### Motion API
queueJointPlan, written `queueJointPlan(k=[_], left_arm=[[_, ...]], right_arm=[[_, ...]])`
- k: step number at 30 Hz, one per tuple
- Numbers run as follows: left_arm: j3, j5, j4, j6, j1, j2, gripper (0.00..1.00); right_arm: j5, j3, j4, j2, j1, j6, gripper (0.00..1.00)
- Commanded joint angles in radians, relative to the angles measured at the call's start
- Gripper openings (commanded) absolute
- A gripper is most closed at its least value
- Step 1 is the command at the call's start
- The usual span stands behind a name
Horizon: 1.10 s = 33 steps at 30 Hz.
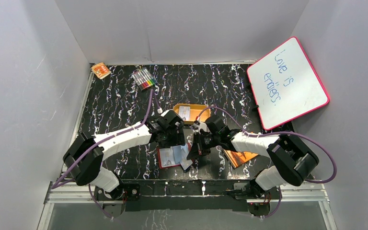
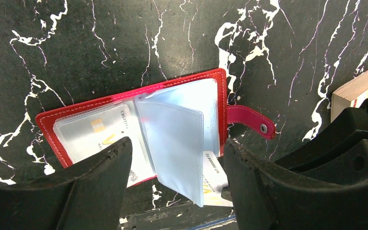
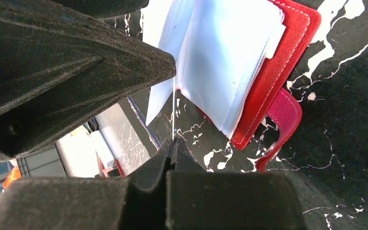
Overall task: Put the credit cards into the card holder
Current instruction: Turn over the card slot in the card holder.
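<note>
Though the overhead view buries the left fingertips under the wrist, you can see the left claw (image 1: 177, 141) and right claw (image 1: 192, 152) bent down, meeting over the open card holder (image 1: 165, 158). From your left wrist, that claw gapes wide and grips nothing. The holder lies just beyond its tips, clear sleeves (image 2: 179, 129) fanned up between them, one tucked card (image 2: 93, 130) in a pocket. From your right wrist, the claw is pinched tight on a credit card (image 3: 173, 110), seen only edge-on, with the holder just ahead.
</note>
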Motion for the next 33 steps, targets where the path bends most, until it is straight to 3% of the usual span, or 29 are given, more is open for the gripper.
queueJointPlan(k=[1, 5, 12, 23, 28, 33], left_arm=[[0.008, -0.030, -0.019, -0.003, 0.000, -0.020, 0.67], [0.001, -0.030, -0.017, 0.000, 0.006, -0.012, 0.64], [-0.050, -0.028, 0.000, -0.005, 0.020, -0.021, 0.49], [-0.082, -0.018, 0.025, 0.000, 0.032, -0.017, 0.34], [-0.093, -0.017, 0.034, -0.001, 0.034, -0.015, 0.23], [-0.096, -0.016, 0.037, -0.001, 0.036, -0.014, 0.19]], right_arm=[[-0.028, 0.035, 0.049, -0.009, 0.008, -0.003, 0.00], [-0.026, 0.035, 0.048, -0.006, 0.009, -0.005, 0.00], [-0.025, 0.027, 0.046, -0.004, 0.010, -0.008, 0.00], [-0.011, 0.028, 0.028, -0.010, 0.009, -0.016, 0.00], [0.047, 0.041, -0.064, -0.059, 0.010, -0.063, 0.00], [0.096, 0.070, -0.223, -0.156, 0.009, -0.141, 0.00]])
